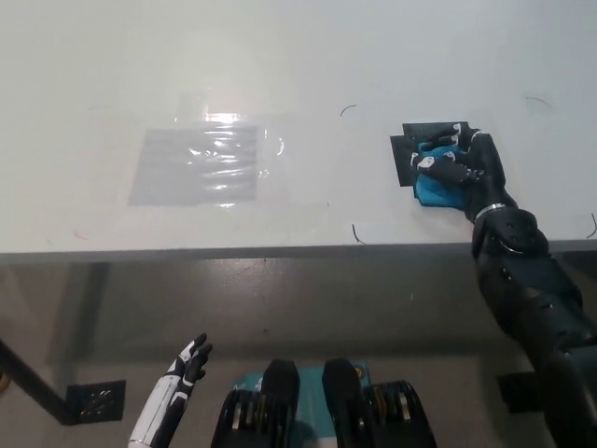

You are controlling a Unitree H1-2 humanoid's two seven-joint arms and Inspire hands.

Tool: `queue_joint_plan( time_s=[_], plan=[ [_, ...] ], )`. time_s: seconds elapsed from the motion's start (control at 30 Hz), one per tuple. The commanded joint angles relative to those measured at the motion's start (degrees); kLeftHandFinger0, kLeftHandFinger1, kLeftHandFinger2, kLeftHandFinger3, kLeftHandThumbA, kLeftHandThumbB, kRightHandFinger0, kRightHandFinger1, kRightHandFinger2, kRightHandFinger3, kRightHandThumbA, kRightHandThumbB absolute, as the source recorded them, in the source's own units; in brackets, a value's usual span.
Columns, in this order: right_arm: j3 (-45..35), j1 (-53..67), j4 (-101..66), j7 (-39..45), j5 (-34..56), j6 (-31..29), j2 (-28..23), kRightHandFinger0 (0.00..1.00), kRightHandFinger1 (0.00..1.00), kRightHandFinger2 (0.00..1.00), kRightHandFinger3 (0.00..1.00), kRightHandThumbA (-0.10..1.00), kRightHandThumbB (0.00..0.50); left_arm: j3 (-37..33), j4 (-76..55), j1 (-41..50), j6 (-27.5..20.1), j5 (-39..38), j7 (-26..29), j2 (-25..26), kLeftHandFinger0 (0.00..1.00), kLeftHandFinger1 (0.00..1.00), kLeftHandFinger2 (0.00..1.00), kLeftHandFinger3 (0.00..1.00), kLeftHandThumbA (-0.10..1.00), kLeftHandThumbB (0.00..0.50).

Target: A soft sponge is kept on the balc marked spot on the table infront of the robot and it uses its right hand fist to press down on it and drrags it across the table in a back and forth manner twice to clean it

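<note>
Your black right hand (466, 170), fingers curled, is pressing the soft blue sponge (435, 189) onto the black marked square (407, 149) at right of centre; next, drag it leftward.

The right hand (462, 168) covers most of the blue sponge (431, 191); only its left and near parts show. Hand and sponge together hide the right portion of the black marked spot (407, 149). The right arm (532, 299) is cut off by the right and bottom edges. The left hand (187, 366) shows low at left, its forearm cut by the bottom edge. The tabletop (280, 56) runs past the left, right and far edges.
</note>
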Motion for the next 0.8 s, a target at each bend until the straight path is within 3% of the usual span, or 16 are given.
queue_joint_plan(
  time_s=[0.0, 0.03, 0.07, 0.1, 0.27, 0.4, 0.43, 0.67, 0.77],
  plan=[
    [-2.4, -0.4, -10.6, 9.2, 4.5, 3.1, -3.0, 0.52, 0.57, 0.77, 0.88, 1.00, 0.235, 0.1, -0.9, -0.9, -1.2, -0.3, -0.6, 0.9, 1.00, 1.00, 1.00, 1.00, 1.00, 0.109],
    [-2.7, 1.4, -20.1, 11.5, 7.0, 7.0, -2.7, 0.79, 0.84, 1.00, 1.00, 1.00, 0.252, 0.1, -1.1, -0.8, -0.8, -0.1, -0.5, 0.9, 1.00, 1.00, 1.00, 1.00, 1.00, 0.107],
    [-2.7, 3.8, -32.9, 13.1, 10.2, 12.4, -2.3, 0.95, 0.99, 1.00, 1.00, 1.00, 0.257, 0.0, -1.1, -0.7, -0.7, 0.1, -0.5, 0.9, 1.00, 1.00, 1.00, 1.00, 1.00, 0.106],
    [-2.5, 4.7, -39.8, 14.0, 12.0, 14.9, -2.6, 1.00, 1.00, 1.00, 1.00, 1.00, 0.274, 0.0, -1.1, -0.7, -0.7, 0.2, -0.4, 0.9, 1.00, 1.00, 1.00, 1.00, 1.00, 0.106],
    [-1.6, 4.6, -70.7, 10.8, 19.8, 23.9, -4.5, 1.00, 1.00, 1.00, 1.00, 1.00, 0.358, -0.2, -0.5, -0.7, -1.1, 0.3, -0.4, 0.9, 1.00, 1.00, 1.00, 1.00, 1.00, 0.115],
    [-1.6, 3.8, -85.0, 8.8, 26.4, 27.7, -6.7, 1.00, 1.00, 1.00, 1.00, 1.00, 0.347, -0.1, -1.1, -0.5, -0.7, 0.3, -0.4, 0.9, 1.00, 1.00, 1.00, 1.00, 1.00, 0.101],
    [-2.0, 3.6, -91.0, 6.3, 29.5, 29.3, -7.5, 1.00, 1.00, 1.00, 1.00, 1.00, 0.366, -0.1, -1.0, -0.6, -0.6, 0.2, -0.6, 1.0, 1.00, 1.00, 1.00, 1.00, 1.00, 0.090],
    [-2.9, 6.7, -109.2, 1.6, 39.4, 28.8, -13.8, 1.00, 1.00, 1.00, 1.00, 1.00, 0.354, -0.3, -1.2, -0.3, -0.2, 0.0, -0.9, 0.9, 1.00, 1.00, 1.00, 1.00, 1.00, 0.080],
    [-2.4, 14.4, -119.5, -2.6, 43.6, 26.1, -16.4, 1.00, 1.00, 1.00, 1.00, 1.00, 0.356, -0.5, -0.3, -0.6, -1.0, 0.7, -0.9, 1.3, 1.00, 1.00, 1.00, 1.00, 1.00, 0.096]
  ],
)
